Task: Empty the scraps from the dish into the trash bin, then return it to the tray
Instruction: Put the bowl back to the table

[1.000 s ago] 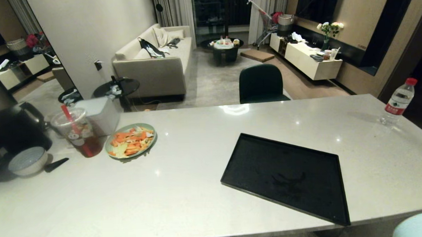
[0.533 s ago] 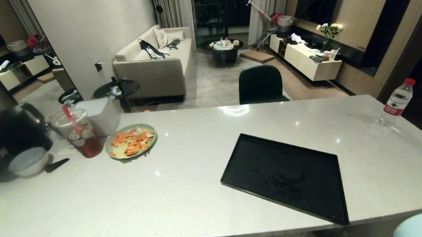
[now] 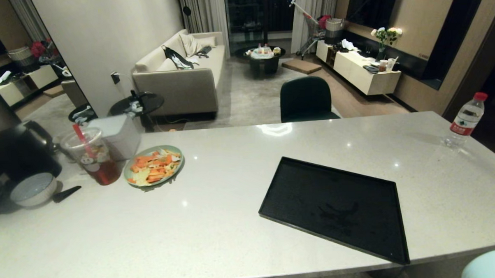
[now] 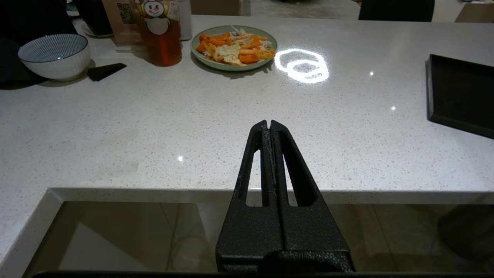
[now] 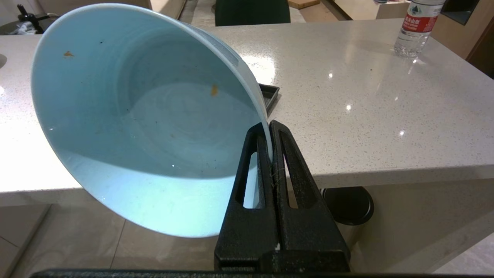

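My right gripper (image 5: 269, 125) is shut on the rim of the trash bin, a glossy pale blue bucket held tipped on its side just off the counter's near edge. Only tiny orange flecks (image 5: 213, 90) of scraps cling inside it. In the head view a sliver of the trash bin shows at the lower right corner. The black tray (image 3: 336, 206) lies bare on the counter's right half; its corner (image 5: 270, 94) peeks out behind the trash bin. My left gripper (image 4: 269, 122) is shut on nothing, parked off the counter's near edge.
On the counter's left stand a green plate of orange peels (image 3: 153, 165), a cup of red drink (image 3: 92, 156), a white ribbed bowl (image 3: 32, 189) and a black kettle (image 3: 17, 151). A water bottle (image 3: 465, 119) stands far right. A black-lidded steel bin (image 5: 347, 204) sits under the counter.
The whole head view has shifted very slightly. Nothing on the counter has moved.
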Robot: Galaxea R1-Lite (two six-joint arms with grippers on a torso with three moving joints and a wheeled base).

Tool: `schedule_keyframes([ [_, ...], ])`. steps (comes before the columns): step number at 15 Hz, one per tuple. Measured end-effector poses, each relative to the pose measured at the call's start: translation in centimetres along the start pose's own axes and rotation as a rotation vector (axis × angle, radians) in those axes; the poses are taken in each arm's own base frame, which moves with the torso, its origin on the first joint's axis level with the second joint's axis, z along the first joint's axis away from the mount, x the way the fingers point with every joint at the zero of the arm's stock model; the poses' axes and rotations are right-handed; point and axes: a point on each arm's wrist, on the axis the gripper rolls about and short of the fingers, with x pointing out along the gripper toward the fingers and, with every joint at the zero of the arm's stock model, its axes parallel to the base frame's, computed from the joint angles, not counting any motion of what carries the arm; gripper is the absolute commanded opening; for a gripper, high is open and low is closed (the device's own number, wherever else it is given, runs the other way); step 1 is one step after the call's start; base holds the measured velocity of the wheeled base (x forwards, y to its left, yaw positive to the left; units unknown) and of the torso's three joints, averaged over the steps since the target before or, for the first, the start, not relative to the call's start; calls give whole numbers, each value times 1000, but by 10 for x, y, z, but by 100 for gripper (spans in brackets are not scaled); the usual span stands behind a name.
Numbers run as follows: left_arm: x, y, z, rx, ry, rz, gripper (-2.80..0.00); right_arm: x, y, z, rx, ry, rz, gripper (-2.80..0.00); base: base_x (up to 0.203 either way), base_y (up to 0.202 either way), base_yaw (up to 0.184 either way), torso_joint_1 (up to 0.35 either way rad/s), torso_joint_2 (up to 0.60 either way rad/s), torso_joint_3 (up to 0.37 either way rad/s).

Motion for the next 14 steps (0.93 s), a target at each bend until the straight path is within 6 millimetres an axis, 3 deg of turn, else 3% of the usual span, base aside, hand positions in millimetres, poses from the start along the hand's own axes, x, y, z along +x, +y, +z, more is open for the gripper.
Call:
schedule_keyframes([
  [7,0,0,0,0,0,0,-280,-1,0,2,-45,8,14,-280,0,0,0,0,0,0],
  [11,0,0,0,0,0,0,-280,-11,1,31,-48,32,63,-280,0,0,0,0,0,0],
  [14,0,0,0,0,0,0,-280,-5,2,52,-45,143,74,-280,0,0,0,0,0,0],
])
